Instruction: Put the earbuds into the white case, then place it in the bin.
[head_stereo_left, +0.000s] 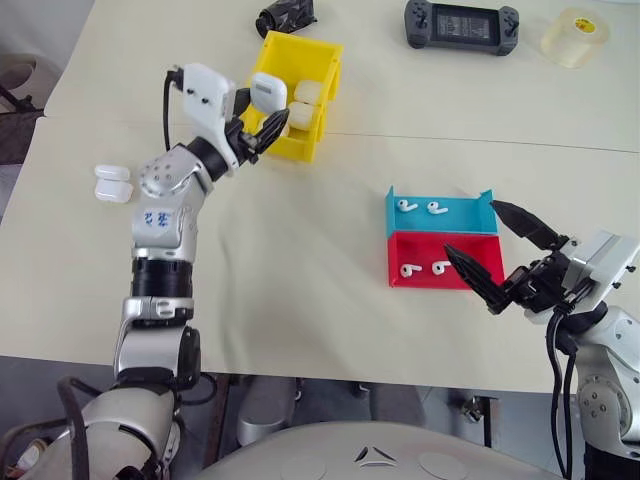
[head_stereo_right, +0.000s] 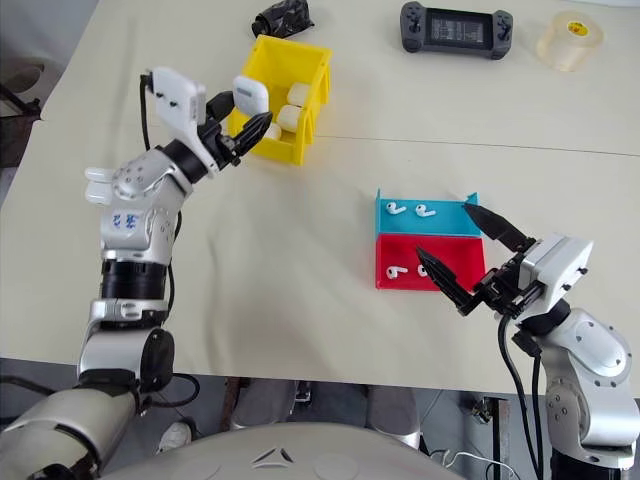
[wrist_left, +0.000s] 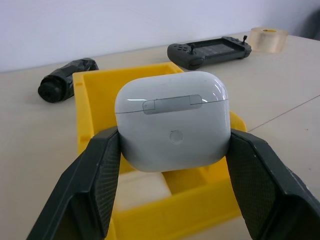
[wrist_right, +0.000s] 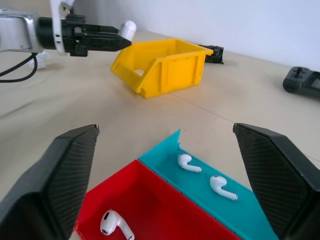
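Left gripper (head_stereo_left: 262, 126): fingers clamped on the closed white case (wrist_left: 172, 119) by its two narrow sides, carried lid-up just over the near lip of the yellow bin (head_stereo_left: 318, 62), toward the table's far edge; judged ready for release into it. Bin already contains white cases.
Right gripper (head_stereo_left: 500, 258): fingers spread wide, empty, by the near right edge beside the red tray (head_stereo_left: 478, 259) and blue tray (head_stereo_left: 460, 216), poised at them.
Earbuds (head_stereo_left: 418, 207): one pair lies in the blue tray, another in the red.
Two more white cases (head_stereo_left: 113, 183): near the left edge.
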